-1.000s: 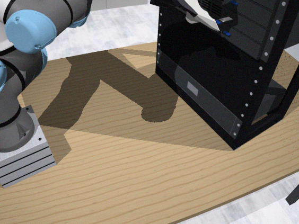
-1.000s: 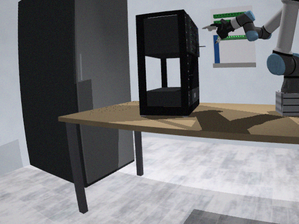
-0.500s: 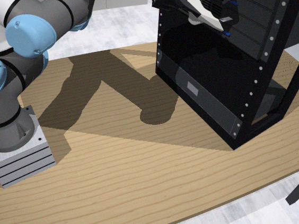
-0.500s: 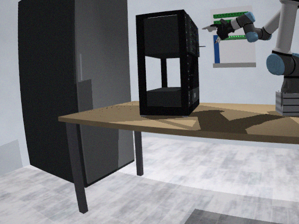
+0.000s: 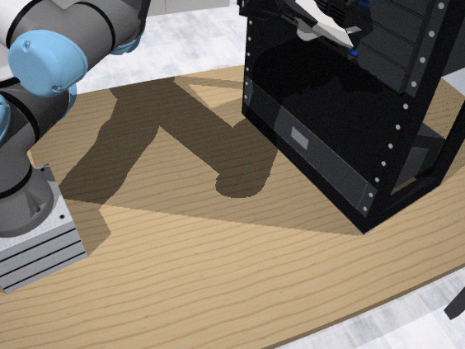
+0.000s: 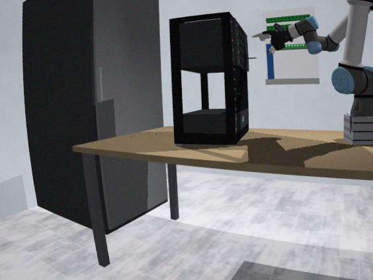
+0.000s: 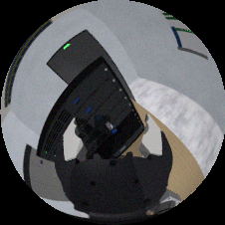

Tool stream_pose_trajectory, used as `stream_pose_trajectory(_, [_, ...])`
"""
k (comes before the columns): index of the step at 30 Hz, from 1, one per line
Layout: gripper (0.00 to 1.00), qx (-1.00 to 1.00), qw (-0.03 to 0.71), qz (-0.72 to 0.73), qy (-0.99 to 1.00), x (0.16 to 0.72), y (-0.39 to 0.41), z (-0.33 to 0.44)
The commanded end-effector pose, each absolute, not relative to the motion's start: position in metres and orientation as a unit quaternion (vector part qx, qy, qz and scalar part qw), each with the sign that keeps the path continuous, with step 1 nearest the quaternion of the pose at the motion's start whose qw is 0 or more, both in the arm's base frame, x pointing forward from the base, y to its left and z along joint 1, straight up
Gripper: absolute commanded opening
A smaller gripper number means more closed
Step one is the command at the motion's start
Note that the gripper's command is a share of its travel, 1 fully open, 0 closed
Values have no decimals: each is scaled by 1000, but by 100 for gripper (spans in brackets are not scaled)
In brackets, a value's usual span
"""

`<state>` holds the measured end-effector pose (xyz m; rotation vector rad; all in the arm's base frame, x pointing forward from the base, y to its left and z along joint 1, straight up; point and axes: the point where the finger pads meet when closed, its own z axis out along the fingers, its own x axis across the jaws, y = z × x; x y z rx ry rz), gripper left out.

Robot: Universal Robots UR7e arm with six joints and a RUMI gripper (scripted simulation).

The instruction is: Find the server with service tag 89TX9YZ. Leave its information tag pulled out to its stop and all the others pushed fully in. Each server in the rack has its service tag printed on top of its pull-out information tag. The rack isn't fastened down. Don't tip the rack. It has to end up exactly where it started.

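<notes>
The black rack (image 5: pixel 412 120) (image 6: pixel 176 80) (image 7: pixel 100 67) stands upright on the table. Servers with blue tabs fill its upper part; blue tabs (image 5: pixel 364 4) (image 7: pixel 77 101) show close to the faces. One pale information tag (image 5: pixel 354 30) (image 6: pixel 252 57) (image 7: pixel 110 125) sticks out of a lower server; its front end is hidden behind a finger in the top view. Below it is another blue tab (image 5: pixel 353 52) (image 7: pixel 114 131). No tag print is readable. My gripper (image 6: pixel 262 44) (image 7: pixel 111 116) is open and empty, in front of the servers. In the exterior view it is apart from the rack, slightly above the pulled-out tag.
The rack stands on a wooden table (image 5: pixel 206 273) (image 6: pixel 132 143). A panel with a pale label (image 5: pixel 299 138) closes its bottom front. The arm's base (image 5: pixel 45 252) (image 6: pixel 360 130) is on the same table. A tall dark cabinet (image 6: pixel 127 47) stands behind the rack.
</notes>
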<state>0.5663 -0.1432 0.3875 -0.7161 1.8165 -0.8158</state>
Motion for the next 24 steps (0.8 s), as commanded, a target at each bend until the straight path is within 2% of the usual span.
stream_pose_trajectory(1, [100, -307, 490, -344, 740, 567, -144, 388])
stream_pose_trajectory(24, [100, -349, 483, -370, 712, 569, -147, 388])
